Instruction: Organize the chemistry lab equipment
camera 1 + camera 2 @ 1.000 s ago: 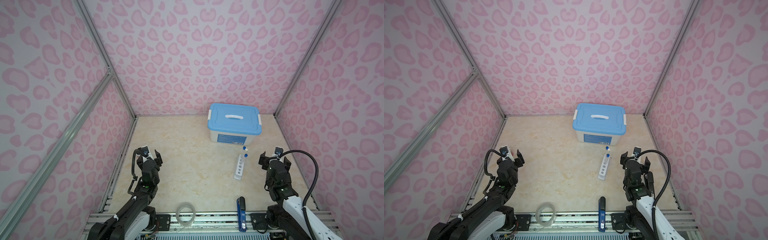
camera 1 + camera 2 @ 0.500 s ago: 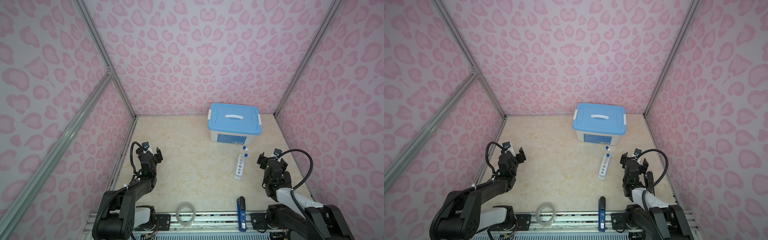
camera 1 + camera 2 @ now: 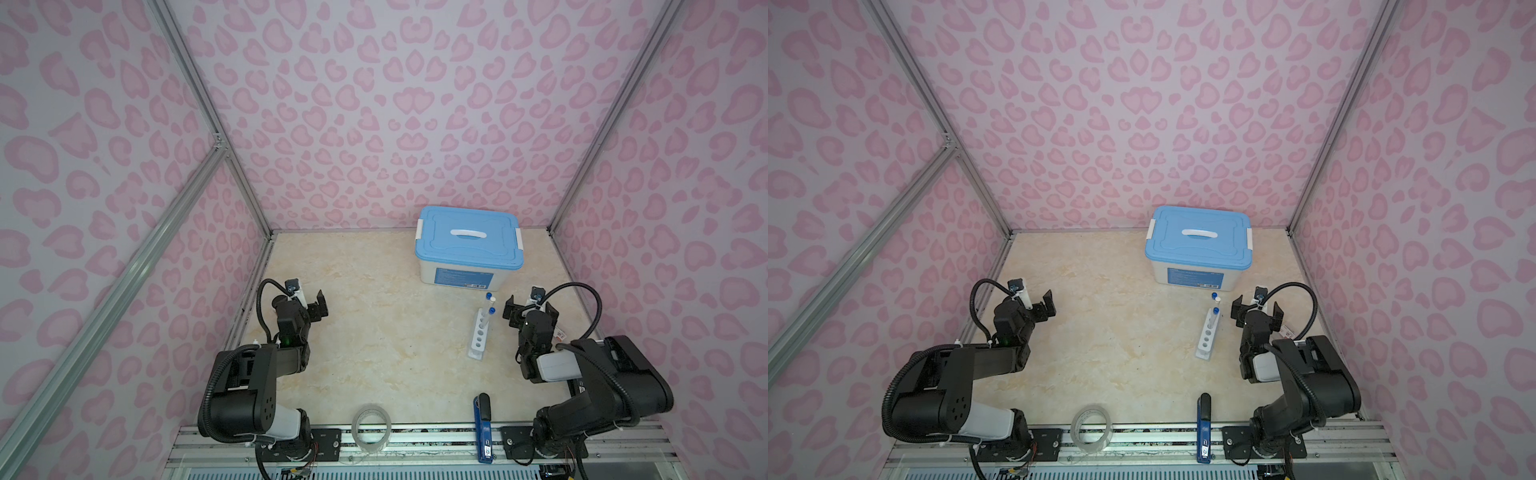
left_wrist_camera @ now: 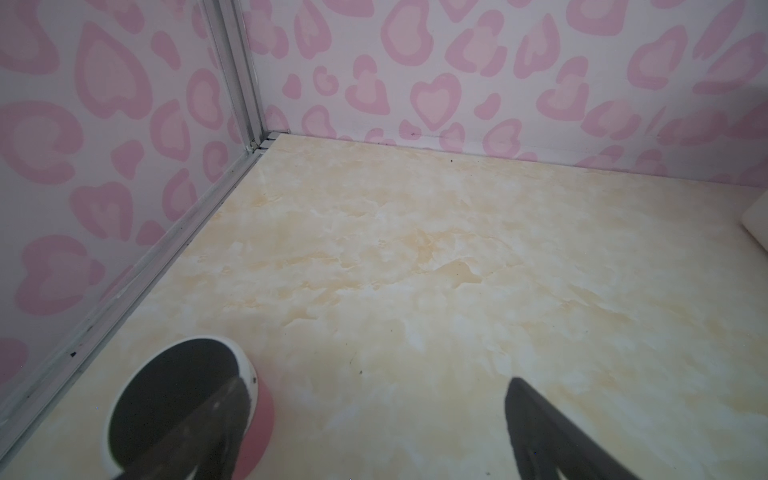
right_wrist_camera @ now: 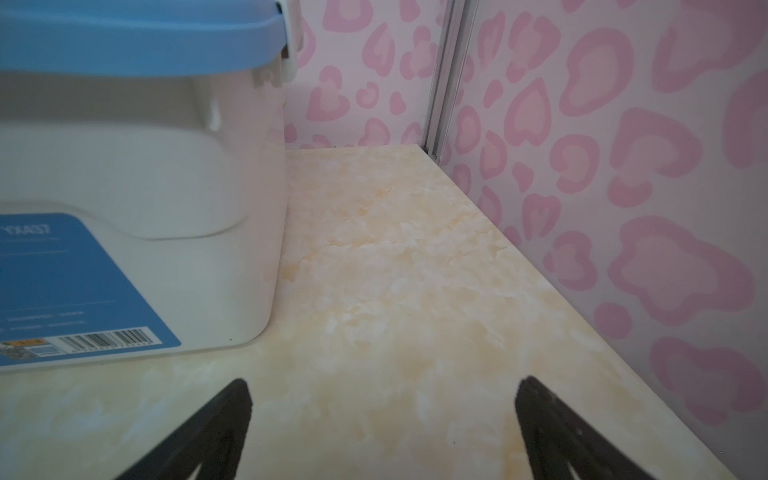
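**Both grippers wide open and holding nothing, rack right of middle**

Far left, the left gripper (image 3: pixel 308 306) sits low over the table (image 3: pixel 374 340) by the left wall, jaws spread wide. In its wrist view one finger (image 4: pixel 220 432) overlaps a dish (image 4: pixel 166 395) with a white rim and dark inside. Can't tell if they touch, and both top views partly hide the dish. The tape (image 3: pixel 371 428) lies at the front edge. The box (image 3: pixel 469 245), blue lid on, is at the back, right of centre. Just in front of it the rack (image 3: pixel 478 338) points at the box, with capped tubes (image 3: pixel 491 311) upright at its far end and the near holes empty. The stapler (image 3: pixel 483 424) is at the front edge. The right gripper (image 3: pixel 525 311) sits near the tubes on their right, not touching, jaws wide.
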